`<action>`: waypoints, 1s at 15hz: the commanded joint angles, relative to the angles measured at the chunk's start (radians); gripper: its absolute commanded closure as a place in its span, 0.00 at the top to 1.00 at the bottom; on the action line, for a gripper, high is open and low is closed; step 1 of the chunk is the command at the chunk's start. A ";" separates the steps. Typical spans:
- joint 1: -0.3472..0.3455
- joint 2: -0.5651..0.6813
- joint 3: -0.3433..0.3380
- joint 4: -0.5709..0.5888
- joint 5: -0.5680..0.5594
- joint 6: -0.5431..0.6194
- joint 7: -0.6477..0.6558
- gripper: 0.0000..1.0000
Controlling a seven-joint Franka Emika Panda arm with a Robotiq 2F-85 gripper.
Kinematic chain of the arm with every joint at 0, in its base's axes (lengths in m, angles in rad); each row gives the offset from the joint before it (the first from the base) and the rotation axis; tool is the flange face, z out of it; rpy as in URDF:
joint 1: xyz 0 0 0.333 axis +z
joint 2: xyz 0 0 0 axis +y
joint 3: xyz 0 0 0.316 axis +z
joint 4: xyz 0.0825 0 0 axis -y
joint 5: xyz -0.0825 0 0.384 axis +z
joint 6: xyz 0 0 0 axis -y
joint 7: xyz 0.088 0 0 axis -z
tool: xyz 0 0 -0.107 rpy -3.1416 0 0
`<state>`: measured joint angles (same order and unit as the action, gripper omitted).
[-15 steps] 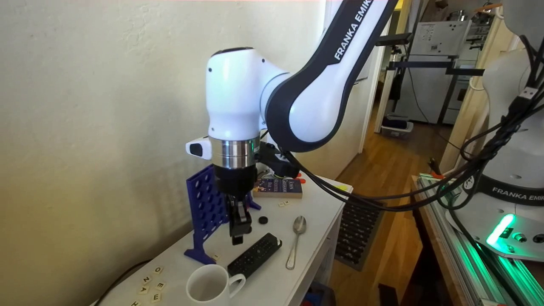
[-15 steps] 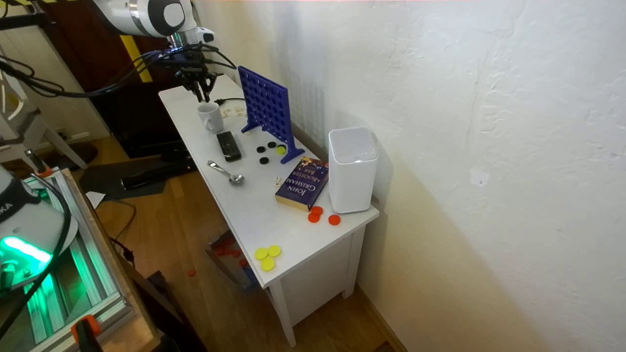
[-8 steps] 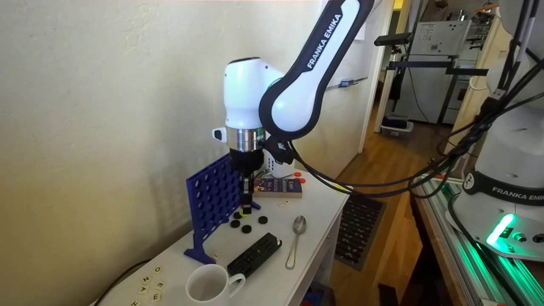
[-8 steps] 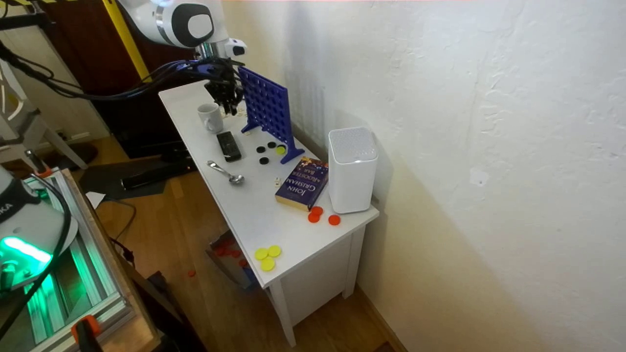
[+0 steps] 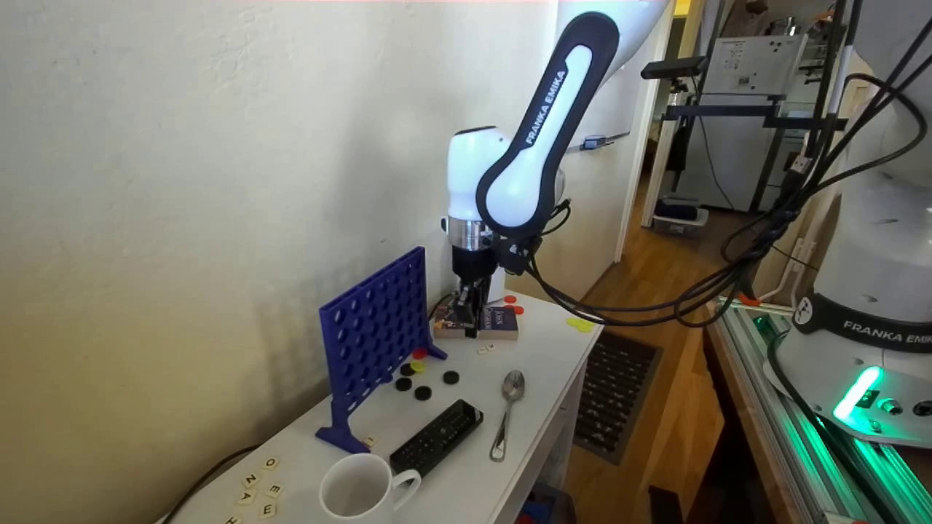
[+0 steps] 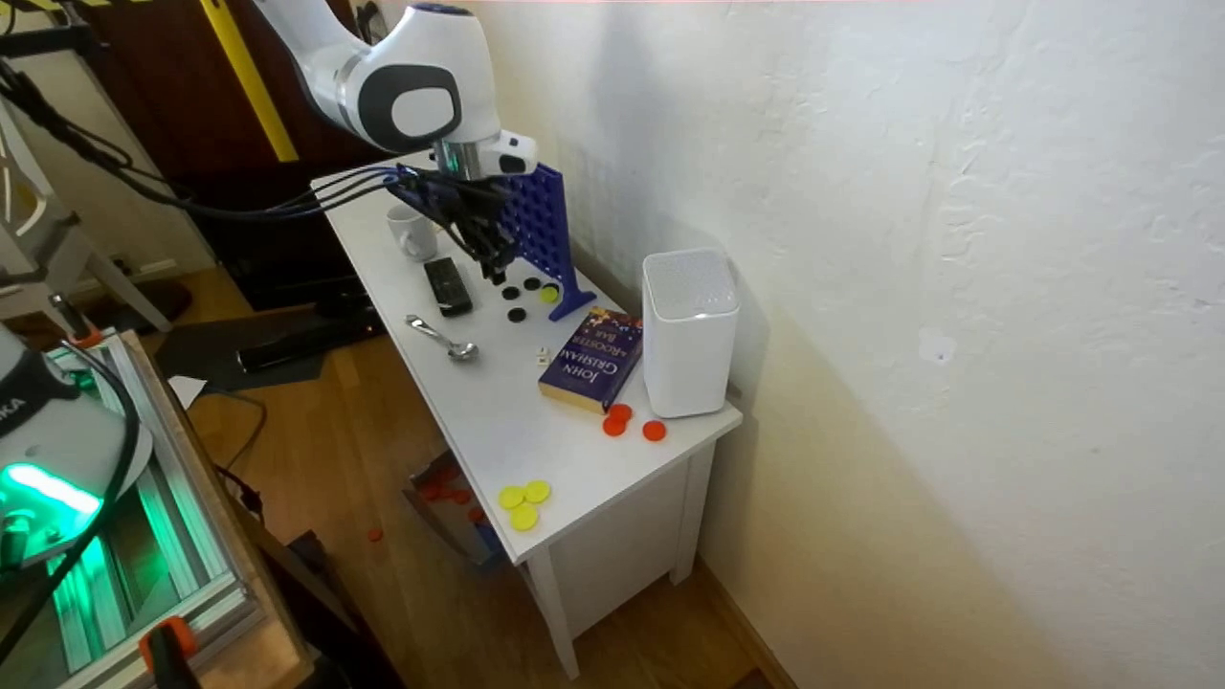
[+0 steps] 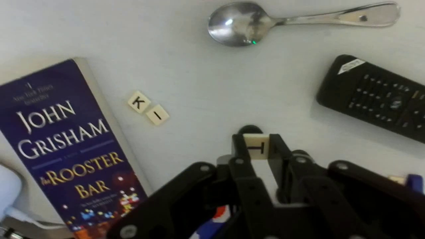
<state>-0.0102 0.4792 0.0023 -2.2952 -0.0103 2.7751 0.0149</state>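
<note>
Above the white rectangular table (image 6: 478,411), the black two-fingered gripper (image 7: 258,144) holds a small square cream letter tile (image 7: 256,151), pinching it by two opposite edges. Two cream tiles (image 7: 139,102) marked K and I lie beside a thick blue paperback book (image 7: 66,142); a shiny metal spoon (image 7: 262,22) and a long black remote control (image 7: 375,99) rest nearby, and a perforated blue plastic grid (image 5: 375,324) stands upright.

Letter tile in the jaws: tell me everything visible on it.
The letter tile looks small, squarish and cream, perhaps wood or plastic. In the wrist view its face shows one dark letter that looks like a T on its side. The jaws of the gripper clamp two opposite edges, holding it above the white table. Its underside is hidden, and it can't be made out in the exterior views.
</note>
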 commanded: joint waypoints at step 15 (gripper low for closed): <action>0.108 0.196 -0.165 -0.005 0.091 0.341 0.248 0.05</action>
<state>0.0552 0.6300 -0.1329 -2.3270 0.0418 3.0757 0.2353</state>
